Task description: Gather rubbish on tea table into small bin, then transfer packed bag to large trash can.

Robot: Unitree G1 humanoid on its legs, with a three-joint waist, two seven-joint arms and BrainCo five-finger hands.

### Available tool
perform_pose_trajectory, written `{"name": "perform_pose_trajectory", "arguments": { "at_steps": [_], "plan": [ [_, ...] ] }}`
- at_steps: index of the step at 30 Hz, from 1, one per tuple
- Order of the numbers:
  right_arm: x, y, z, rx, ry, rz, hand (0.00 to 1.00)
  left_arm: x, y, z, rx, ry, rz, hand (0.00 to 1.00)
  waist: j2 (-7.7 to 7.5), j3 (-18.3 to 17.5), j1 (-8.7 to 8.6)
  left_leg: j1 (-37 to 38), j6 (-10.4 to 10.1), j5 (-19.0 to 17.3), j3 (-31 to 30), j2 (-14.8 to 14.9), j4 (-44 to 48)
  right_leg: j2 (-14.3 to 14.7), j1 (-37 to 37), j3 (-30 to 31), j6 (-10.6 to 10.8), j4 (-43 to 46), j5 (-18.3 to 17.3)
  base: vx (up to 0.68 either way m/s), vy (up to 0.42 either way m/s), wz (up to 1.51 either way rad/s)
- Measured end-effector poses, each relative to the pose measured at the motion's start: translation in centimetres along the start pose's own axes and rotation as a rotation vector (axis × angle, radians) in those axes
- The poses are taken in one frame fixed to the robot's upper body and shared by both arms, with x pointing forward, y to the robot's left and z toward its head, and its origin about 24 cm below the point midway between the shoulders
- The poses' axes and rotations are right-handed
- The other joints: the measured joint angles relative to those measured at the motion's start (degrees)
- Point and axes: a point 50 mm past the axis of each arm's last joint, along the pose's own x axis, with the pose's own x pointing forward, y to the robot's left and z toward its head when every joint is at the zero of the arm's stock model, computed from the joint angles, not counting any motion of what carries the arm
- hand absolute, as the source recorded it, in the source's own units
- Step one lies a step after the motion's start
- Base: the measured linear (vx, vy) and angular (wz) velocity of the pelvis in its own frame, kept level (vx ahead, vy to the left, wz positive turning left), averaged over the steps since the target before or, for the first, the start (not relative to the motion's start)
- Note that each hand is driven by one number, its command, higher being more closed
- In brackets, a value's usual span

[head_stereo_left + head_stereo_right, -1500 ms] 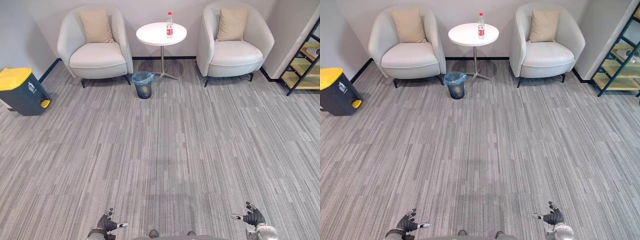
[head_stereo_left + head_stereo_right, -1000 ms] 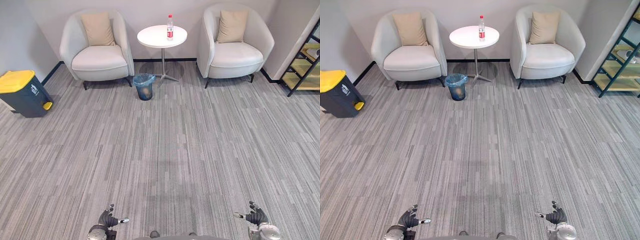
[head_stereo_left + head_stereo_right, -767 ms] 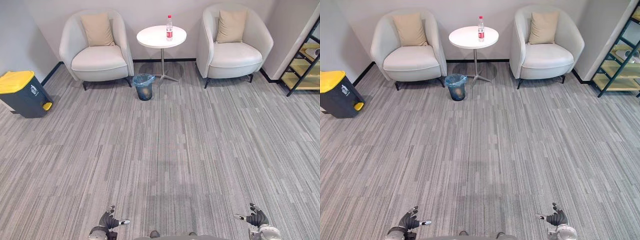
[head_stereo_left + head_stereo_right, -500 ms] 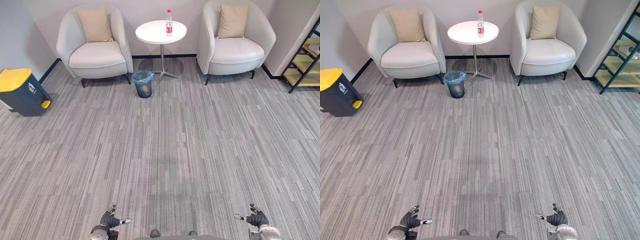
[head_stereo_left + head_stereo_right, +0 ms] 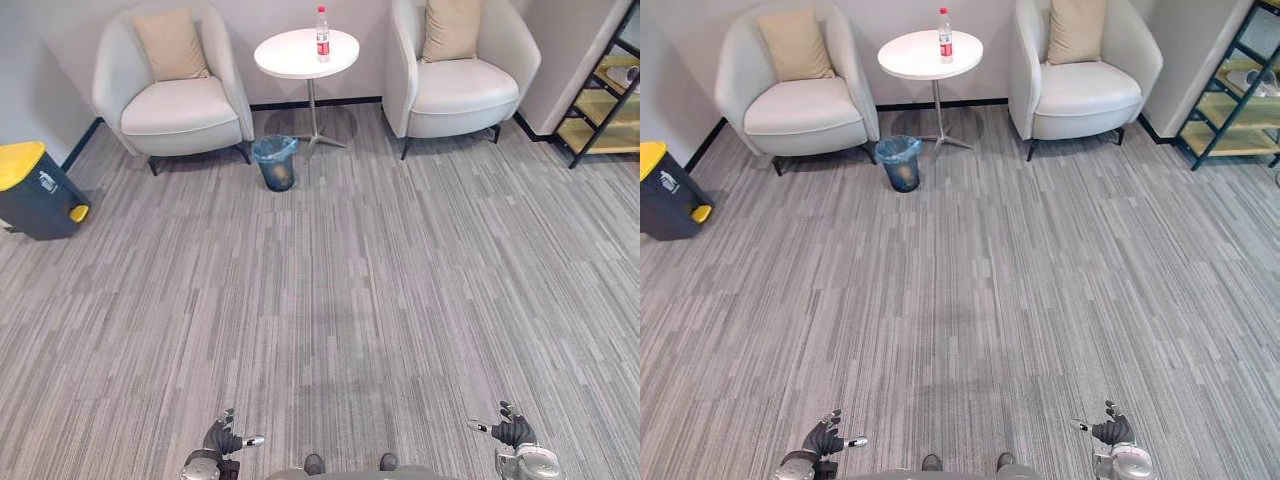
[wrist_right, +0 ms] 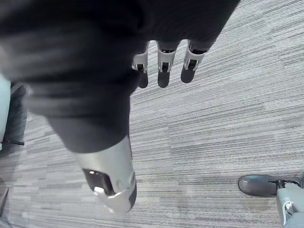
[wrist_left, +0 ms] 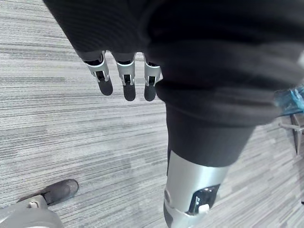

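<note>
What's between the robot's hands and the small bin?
Nothing but bare grey carpet from the left hand and right hand to the small bin, as the left eye view shows.

Head stereo pair: mounted high, angled down over floor (image 5: 330, 300) toward distant worktop (image 5: 290, 55), sharing one scene. Wrist views: close, aimed floorward.
</note>
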Motion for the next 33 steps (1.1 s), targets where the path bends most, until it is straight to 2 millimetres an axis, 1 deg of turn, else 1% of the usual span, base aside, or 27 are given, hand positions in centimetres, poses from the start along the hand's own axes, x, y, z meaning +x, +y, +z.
{"name": "perform_pose_trajectory", "arguments": {
  "at_steps": [2, 4, 6, 7, 8, 9, 10, 11, 12, 13, 14, 15, 16, 17, 18, 19, 20, 22, 23, 24, 25, 26, 28, 29, 30, 31, 33],
  "plan": [
    [0.1, 0.3, 0.4, 0.017, -0.010, -0.001, 0.00, 0.0, 0.0, 0.1, 0.000, -0.004, 0.000, 0.00, 0.04, 0.0, -0.04, -2.0, 0.2, -2.3, 0.7, 0.3, 3.3, 0.0, -2.1, 1.0, 0.1, 2.4, -1.2, 0.11, 0.025, -0.32],
    [0.3, 0.5, 0.7, 0.028, -0.016, -0.002, 0.00, 0.1, 0.0, 0.4, -0.001, -0.010, 0.000, 0.00, -0.03, 0.3, 0.03, -3.7, 0.9, -5.1, 1.6, 0.4, 7.3, -0.2, -4.3, 2.2, 1.1, 7.1, -3.9, 0.19, 0.046, -0.25],
    [0.3, 0.6, 0.9, 0.032, -0.021, 0.000, 0.00, 0.3, -0.1, 0.9, -0.002, -0.024, -0.001, 0.00, 0.11, 1.2, 0.00, -3.3, 1.5, -6.9, 1.8, 0.3, 9.5, -0.8, -6.1, 1.9, 3.7, 13.5, -6.1, 0.19, 0.072, -0.11],
    [0.4, 0.8, 1.1, 0.036, -0.024, 0.004, 0.00, 0.4, -0.1, 1.3, -0.001, -0.037, -0.001, 0.00, 0.17, 2.0, -0.06, -2.1, 1.6, -7.0, 1.8, -0.2, 9.6, -1.4, -8.6, 1.7, 4.7, 21.1, -6.8, 0.18, 0.108, 0.09],
    [0.3, 1.3, 1.0, 0.043, -0.020, 0.013, 0.00, 0.6, 0.1, 1.9, 0.004, -0.054, 0.002, 0.00, -0.25, 2.8, -0.11, -0.2, 1.9, -7.1, 1.6, -0.9, 9.4, -2.2, -10.9, 1.5, 4.9, 29.6, -6.7, 0.23, 0.126, 0.19],
    [0.3, 1.5, 0.9, 0.045, -0.017, 0.018, 0.00, 0.6, 0.3, 2.1, 0.007, -0.062, 0.006, 0.00, -0.45, 3.2, -0.16, 0.8, 2.6, -7.5, 1.4, -1.2, 9.4, -2.7, -12.2, 1.4, 5.3, 34.0, -6.4, 0.21, 0.091, 0.31],
    [0.3, 1.8, 0.8, 0.048, -0.016, 0.025, 0.00, 0.6, 0.5, 2.4, 0.011, -0.074, 0.012, 0.00, -0.07, 4.0, -0.30, 2.4, 3.5, -9.0, 0.6, -1.5, 9.5, -3.5, -15.1, 0.0, 5.1, 41.2, -6.7, 0.30, 0.049, 0.34],
    [0.3, 1.9, 1.0, 0.048, -0.021, 0.029, 0.00, 0.8, 0.7, 3.0, 0.004, -0.090, 0.017, 0.00, -0.72, 4.4, -0.52, 3.9, 4.0, -10.2, -0.3, -1.7, 9.3, -4.3, -17.5, -1.6, 4.3, 45.5, -9.2, 0.27, 0.014, 0.33],
    [0.4, 2.0, 1.3, 0.045, -0.027, 0.032, 0.00, 0.8, 0.7, 3.1, 0.002, -0.092, 0.017, 0.00, -0.55, 4.7, -0.51, 4.5, 4.0, -10.4, -0.7, -1.7, 9.1, -4.4, -18.7, -2.2, 3.7, 46.3, -10.2, 0.34, -0.009, 0.30],
    [0.6, 2.1, 1.8, 0.036, -0.040, 0.038, 0.00, 0.8, 0.6, 3.1, -0.003, -0.091, 0.016, 0.00, 0.23, 5.4, -0.85, 5.6, 4.0, -10.5, -1.5, -1.4, 8.2, -4.2, -21.2, -4.1, 1.9, 45.7, -11.3, 0.31, -0.046, 0.33],
    [0.8, 2.0, 2.4, 0.028, -0.057, 0.037, 0.00, 0.9, 0.5, 3.4, -0.008, -0.096, 0.013, 0.00, 0.74, 6.3, -1.59, 7.1, 3.9, -10.4, -2.3, -0.4, 7.3, -3.7, -22.8, -6.3, 1.2, 43.1, -11.5, 0.32, -0.068, 0.35],
    [0.8, 1.8, 2.7, 0.019, -0.063, 0.036, 0.00, 0.9, 0.4, 3.6, -0.009, -0.100, 0.011, 0.00, 1.40, 6.8, -1.72, 7.7, 3.9, -10.4, -2.5, 0.2, 7.1, -3.1, -23.7, -7.2, 0.9, 41.1, -11.3, 0.35, -0.109, 0.35],
    [0.9, 1.4, 2.8, 0.000, -0.068, 0.031, 0.00, 1.0, 0.3, 4.0, -0.011, -0.109, 0.009, 0.00, 2.21, 7.3, -1.82, 8.8, 3.4, -10.4, -3.0, 1.3, 6.8, -1.6, -25.3, -8.0, 0.1, 35.3, -10.1, 0.40, -0.135, 0.34],
    [0.8, 1.2, 2.5, -0.004, -0.059, 0.027, 0.00, 1.0, 0.5, 3.9, -0.007, -0.110, 0.015, 0.00, 1.59, 7.0, -1.91, 9.9, 1.3, -10.5, -3.6, 1.1, 6.9, -0.5, -25.1, -7.5, -1.1, 26.9, -4.8, 0.44, -0.148, 0.38],
    [0.7, 1.1, 2.0, -0.006, -0.048, 0.024, 0.00, 1.0, 0.7, 3.8, -0.004, -0.106, 0.019, 0.00, 0.66, 6.5, -2.06, 10.7, 0.0, -11.1, -3.9, 0.8, 6.9, -1.0, -24.9, -7.3, -2.8, 23.4, 0.2, 0.50, -0.169, 0.40],
    [0.6, 0.2, 1.7, -0.017, -0.033, 0.003, 0.00, 1.0, 0.1, 3.6, -0.017, -0.095, 0.008, 0.00, 2.27, 6.5, -2.14, 12.0, -1.9, -12.4, -5.0, 2.6, 7.5, -0.6, -24.9, -9.1, -6.3, 27.0, 0.5, 0.40, -0.141, 0.29],
    [0.7, 0.2, 1.8, -0.014, -0.037, 0.002, 0.00, 1.0, 0.0, 3.7, -0.017, -0.098, 0.004, 0.00, 2.45, 6.3, -2.21, 11.6, -2.6, -12.0, -5.4, 3.3, 8.6, -0.3, -24.9, -9.5, -7.2, 27.7, -0.9, 0.49, -0.184, 0.19],
    [0.9, 0.4, 2.6, -0.005, -0.061, 0.006, 0.00, 1.3, -0.4, 4.4, -0.023, -0.115, -0.005, 0.00, 2.31, 6.1, -2.36, 8.4, -7.9, -7.9, -6.6, 4.2, 17.7, 0.2, -21.8, -10.6, -8.6, 26.3, -3.7, 0.50, -0.198, 0.15],
    [0.8, 0.4, 2.5, -0.003, -0.058, 0.004, 0.00, 1.3, -0.6, 4.7, -0.029, -0.120, -0.010, 0.00, 2.29, 6.1, -2.23, 6.6, -8.9, -5.7, -6.9, 4.5, 22.2, 0.4, -19.7, -10.8, -8.8, 24.7, -4.0, 0.50, -0.204, 0.25],
    [0.7, 0.4, 2.2, -0.002, -0.051, 0.005, 0.00, 1.3, -1.2, 4.8, -0.042, -0.124, -0.021, 0.00, 2.12, 6.2, -2.11, 2.8, -9.0, -0.8, -7.4, 5.9, 33.1, 0.8, -14.3, -11.0, -8.8, 20.5, -4.1, 0.46, -0.177, 0.20],
    [0.6, 0.6, 2.0, 0.008, -0.050, 0.009, 0.00, 1.3, -1.4, 4.8, -0.047, -0.125, -0.028, 0.00, 1.86, 6.4, -1.92, 0.4, -8.5, -1.2, -6.7, 7.2, 41.3, 1.2, -10.2, -11.2, -8.8, 17.8, -4.1, 0.52, -0.179, 0.16],
    [0.5, 0.8, 1.8, 0.026, -0.052, 0.014, 0.00, 1.3, -1.7, 4.8, -0.051, -0.128, -0.033, 0.00, 1.56, 6.6, -1.54, -2.0, -7.1, -2.0, -5.0, 9.0, 48.0, 1.4, -6.3, -11.3, -8.8, 15.6, -4.1, 0.41, -0.112, 0.05],
    [0.4, 1.2, 2.4, 0.053, -0.085, 0.019, 0.00, 1.1, -2.1, 5.0, -0.061, -0.145, -0.041, 0.00, 0.77, 6.7, -0.90, -8.9, -4.1, -3.9, -1.3, 12.5, 55.4, 1.7, -0.2, -10.7, -8.9, 10.9, -4.3, 0.32, -0.035, -0.11],
    [0.4, 1.4, 2.6, 0.066, -0.097, 0.019, 0.00, 1.1, -2.4, 5.2, -0.066, -0.151, -0.046, 0.00, 1.01, 6.5, -0.43, -13.3, -3.0, -4.6, -0.4, 13.1, 54.7, 1.5, 1.7, -10.3, -8.6, 9.2, -4.5, 0.27, 0.030, -0.19],
    [0.4, 1.5, 2.6, 0.073, -0.096, 0.021, 0.00, 1.1, -2.4, 5.3, -0.066, -0.152, -0.046, 0.00, 1.00, 6.6, -0.16, -15.0, -2.5, -5.0, 0.0, 13.1, 53.2, 1.3, 2.4, -10.0, -8.4, 8.8, -4.6, 0.31, 0.127, -0.20],
    [0.3, 1.9, 2.5, 0.095, -0.088, 0.023, 0.00, 1.1, -2.5, 5.3, -0.068, -0.152, -0.048, 0.00, 0.81, 6.7, 0.26, -17.7, -2.1, -5.3, 1.3, 12.4, 48.1, 0.3, 3.8, -9.4, -7.6, 8.2, -5.0, 0.32, 0.185, -0.18],
    [0.2, 2.3, 2.2, 0.107, -0.079, 0.023, 0.00, 1.0, -3.0, 5.1, -0.072, -0.144, -0.059, 0.00, 0.60, 6.8, 0.34, -19.4, -2.6, -4.7, 1.7, 9.2, 34.5, -1.6, 5.9, -9.0, -5.4, 7.5, -6.4, 0.32, 0.223, -0.12]
  ]
}}
